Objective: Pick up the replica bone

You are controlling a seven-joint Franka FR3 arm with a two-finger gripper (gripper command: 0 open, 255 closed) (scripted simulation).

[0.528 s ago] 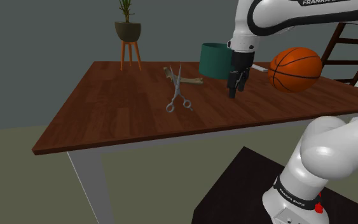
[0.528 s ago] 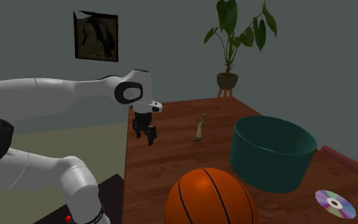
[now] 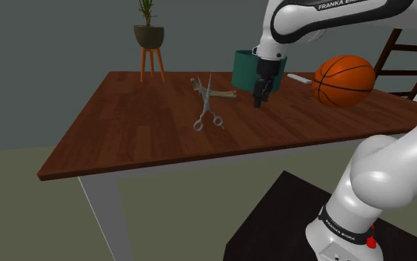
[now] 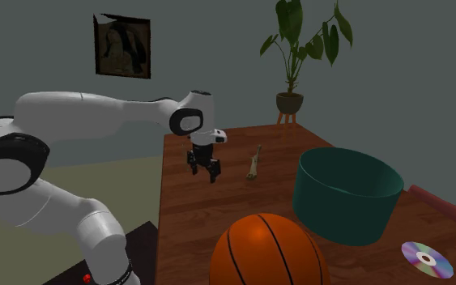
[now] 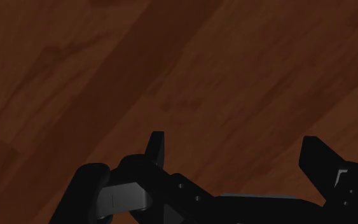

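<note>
Replica bone (image 3: 225, 94) lies on the wooden desk (image 3: 125, 126) near scissors (image 3: 209, 110), while the black end effector (image 3: 258, 100) hovers close by, fingers apart, gripping nothing.

Grey walls (image 4: 218, 48), brown wooden table (image 3: 125, 126)

In the shoulder view, white capitals reading "FRANKA EMI", cut off by the top edge, run along a dark stripe on the arm's upper link (image 3: 332, 10). Low on the arm, just above the stand, a black band (image 3: 345, 231) round the joint carries small white letters that seem to read "FRANKA EMIKA".
</note>
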